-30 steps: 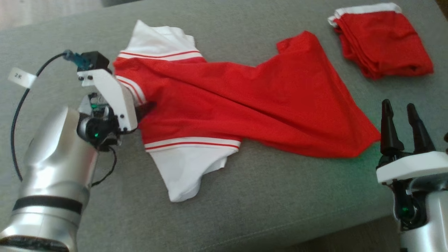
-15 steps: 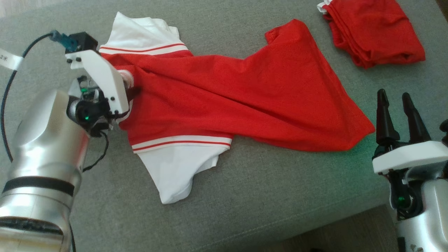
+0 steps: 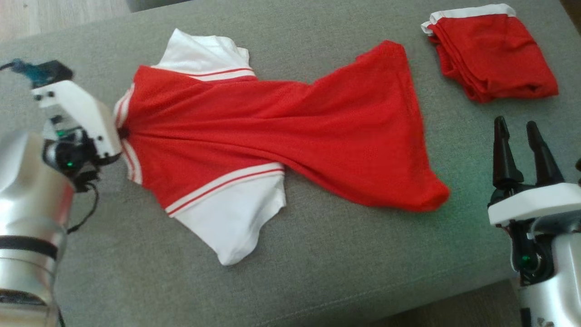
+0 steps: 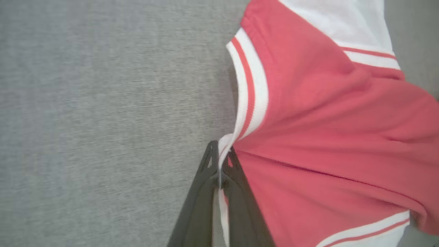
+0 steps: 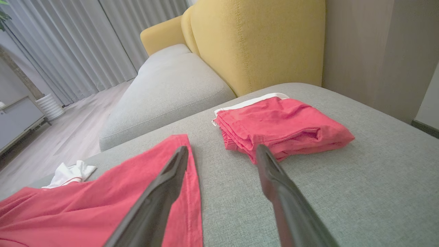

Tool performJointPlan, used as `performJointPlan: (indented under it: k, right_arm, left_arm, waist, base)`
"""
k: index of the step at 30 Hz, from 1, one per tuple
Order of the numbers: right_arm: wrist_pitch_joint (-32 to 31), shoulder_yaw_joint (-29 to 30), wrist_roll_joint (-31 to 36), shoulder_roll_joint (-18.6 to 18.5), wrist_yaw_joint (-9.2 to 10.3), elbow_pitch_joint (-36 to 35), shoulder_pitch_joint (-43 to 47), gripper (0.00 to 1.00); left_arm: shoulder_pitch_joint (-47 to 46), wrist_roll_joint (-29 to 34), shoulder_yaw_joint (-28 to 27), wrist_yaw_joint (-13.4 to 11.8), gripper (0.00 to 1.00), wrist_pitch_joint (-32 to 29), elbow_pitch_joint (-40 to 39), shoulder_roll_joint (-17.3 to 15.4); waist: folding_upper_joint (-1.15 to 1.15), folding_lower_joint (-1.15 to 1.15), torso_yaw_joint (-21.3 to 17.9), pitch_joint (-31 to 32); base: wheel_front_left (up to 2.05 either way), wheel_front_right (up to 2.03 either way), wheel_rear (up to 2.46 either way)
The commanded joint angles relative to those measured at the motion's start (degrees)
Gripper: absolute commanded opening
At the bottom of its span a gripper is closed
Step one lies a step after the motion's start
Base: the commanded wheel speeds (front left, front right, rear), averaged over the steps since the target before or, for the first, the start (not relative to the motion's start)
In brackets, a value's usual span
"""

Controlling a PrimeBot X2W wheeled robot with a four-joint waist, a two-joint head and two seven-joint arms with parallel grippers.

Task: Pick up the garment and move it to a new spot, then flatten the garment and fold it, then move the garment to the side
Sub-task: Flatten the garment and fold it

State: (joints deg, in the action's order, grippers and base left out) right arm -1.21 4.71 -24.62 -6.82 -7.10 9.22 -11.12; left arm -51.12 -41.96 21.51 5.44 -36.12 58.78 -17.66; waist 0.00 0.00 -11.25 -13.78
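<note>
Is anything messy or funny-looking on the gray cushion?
Yes. The red and white shirt lies twisted and bunched through its middle, not flat, with the left gripper pinching its striped collar. The folded red clothes at the far right look neat.

A living room in a home is shown. A broad seat upholstered in grey woven fabric [image 3: 317, 281] is backed by a mustard-yellow padded sofa back [image 5: 260, 44], and a second pale grey seat cushion [image 5: 164, 89] is seen beyond it. Floor-length pleated grey-white curtains [image 5: 68, 44] are hung along the far side above a light wood plank floor [image 5: 65, 137], where a low white cabinet [image 5: 17, 120] and a white ribbed cylindrical container [image 5: 50, 106] are placed. Household laundry is laid on the seat: a red-and-white jersey garment [image 3: 272, 122] is spread out, and a folded red cloth bundle with a white band [image 3: 494, 54] is set apart from it.
</note>
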Motion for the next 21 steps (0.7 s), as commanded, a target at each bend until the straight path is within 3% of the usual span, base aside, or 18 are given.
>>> performJointPlan:
  k: [1,10,11,12,13,14,21]
  right_arm:
    - [-0.3,-0.6,0.4,-1.4,-0.39,-2.4,-0.4,1.00]
    - [-0.6,0.2,0.6,-1.7,-0.39,-3.1,-0.4,1.00]
    - [-0.6,0.2,0.6,-1.7,-0.39,-3.0,-0.4,1.00]
    - [-0.6,0.2,0.7,-1.7,-0.39,-3.0,-0.4,1.00]
    - [-0.6,0.2,0.7,-1.7,-0.39,-3.0,-0.4,1.00]
    - [-0.5,0.1,0.8,-1.6,-0.39,-2.9,-0.4,1.00]
    - [-0.1,-0.3,1.3,-1.8,-0.39,-2.4,0.8,1.00]
  left_arm:
    - [-3.7,-0.4,-2.4,-0.9,0.00,1.0,-0.9,-3.8]
    - [-4.4,-0.1,-4.8,-5.1,0.00,11.0,0.6,-6.2]
    - [-4.4,0.0,-4.8,-5.1,0.28,12.1,0.8,-6.0]
    - [-4.5,0.1,-4.8,-5.1,0.66,13.1,1.0,-5.8]
    - [-4.5,0.1,-4.8,-5.1,0.66,13.1,1.0,-5.8]
    - [-4.5,0.2,-4.7,-4.8,1.00,14.4,1.0,-5.6]
    - [-3.8,1.9,-2.2,-0.6,1.00,20.5,0.1,-4.4]
  waist:
    - [0.00,0.00,0.0,-0.3]
    - [0.00,0.00,0.3,-1.6]
    - [0.00,0.00,0.6,-1.5]
    - [0.00,0.00,0.9,-1.3]
    - [0.00,0.00,0.9,-1.3]
    - [0.00,0.00,1.3,-1.0]
    - [0.00,0.00,4.7,3.2]
  base:
    - [0.00,0.00,0.00]
    - [0.00,0.00,0.00]
    - [0.00,0.00,0.00]
    - [0.00,0.00,0.00]
    - [0.00,0.00,0.00]
    - [0.00,0.00,0.00]
    - [0.00,0.00,0.00]
